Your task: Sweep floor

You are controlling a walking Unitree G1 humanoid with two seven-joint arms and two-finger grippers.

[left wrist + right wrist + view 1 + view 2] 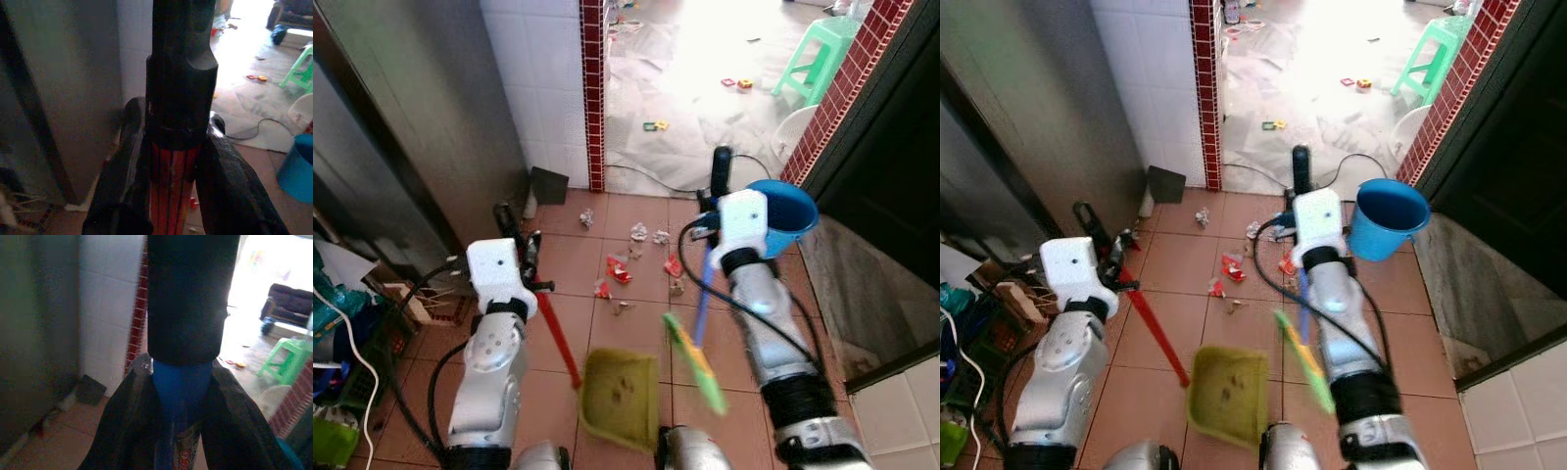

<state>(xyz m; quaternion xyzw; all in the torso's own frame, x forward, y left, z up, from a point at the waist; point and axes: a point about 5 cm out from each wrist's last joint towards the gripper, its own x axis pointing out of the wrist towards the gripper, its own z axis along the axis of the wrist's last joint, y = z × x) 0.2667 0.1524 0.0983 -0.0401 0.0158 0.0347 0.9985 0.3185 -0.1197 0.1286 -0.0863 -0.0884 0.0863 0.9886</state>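
Observation:
My left gripper (517, 235) is shut on the red handle (560, 338) of a green dustpan (622, 392), which hangs low over the tiles in front of me. In the left wrist view the fingers (122, 196) clamp that red handle (171, 196) just under its black grip. My right gripper (718, 181) is shut on the blue handle (703, 294) of a broom, whose green head (697, 364) hangs next to the dustpan. Red and white litter (622, 266) lies scattered on the terracotta tiles ahead, between the two arms.
A blue bucket (788, 215) stands by the brick wall to the right, close to my right wrist. A dark dustpan (548, 184) leans at the white tiled wall corner. Clutter and cables (342, 323) crowd the left. Beyond the doorway are a green stool (822, 54) and small toys (656, 125).

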